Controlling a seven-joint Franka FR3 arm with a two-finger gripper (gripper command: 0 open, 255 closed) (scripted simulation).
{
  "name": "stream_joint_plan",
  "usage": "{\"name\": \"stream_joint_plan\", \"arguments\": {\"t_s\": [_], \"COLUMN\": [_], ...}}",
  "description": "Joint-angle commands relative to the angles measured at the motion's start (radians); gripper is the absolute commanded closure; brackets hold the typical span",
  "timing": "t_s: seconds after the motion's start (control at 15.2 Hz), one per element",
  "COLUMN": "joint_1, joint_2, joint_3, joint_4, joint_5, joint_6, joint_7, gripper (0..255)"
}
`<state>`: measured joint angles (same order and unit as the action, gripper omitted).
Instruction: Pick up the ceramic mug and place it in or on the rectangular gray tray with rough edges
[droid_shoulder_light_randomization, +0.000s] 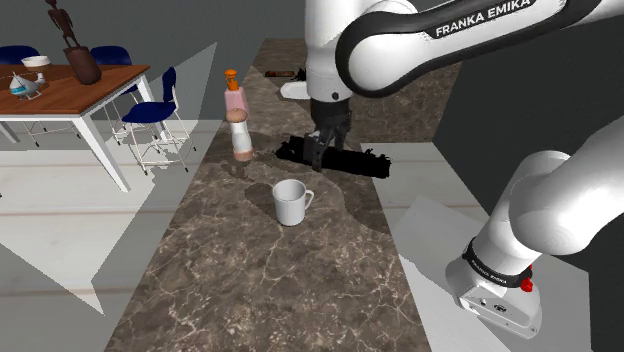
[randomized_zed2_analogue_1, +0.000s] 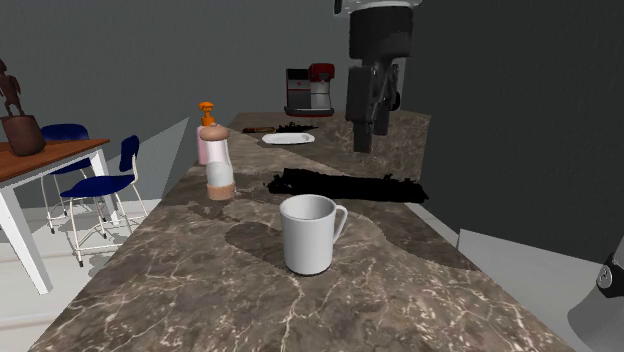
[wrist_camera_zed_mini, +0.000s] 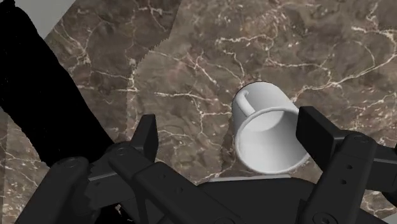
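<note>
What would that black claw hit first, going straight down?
Likely the brown marbled countertop beside the white mug, though the open black gripper might clip the mug's rim; depth is unclear.

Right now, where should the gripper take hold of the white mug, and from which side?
I would grip the white mug by its rim wall, from above: it stands upright, mouth open, so one finger goes inside and one outside. Keep away from the handle, which sticks out sideways.
</note>
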<state>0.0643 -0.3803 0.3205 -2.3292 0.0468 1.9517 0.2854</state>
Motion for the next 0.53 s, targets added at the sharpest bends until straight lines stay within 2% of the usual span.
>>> {"name": "stream_joint_plan", "arguments": {"t_s": [0.0,0.46], "joint_1": [0.001,0.010], "joint_2": [0.063,0.320], "joint_3": [0.028,0.118], "joint_4": [0.021,0.143], "joint_5": [-0.008,-0.097], "joint_6": [0.041,0.161], "joint_7": [0.041,0.213], "gripper": [0,0]}}
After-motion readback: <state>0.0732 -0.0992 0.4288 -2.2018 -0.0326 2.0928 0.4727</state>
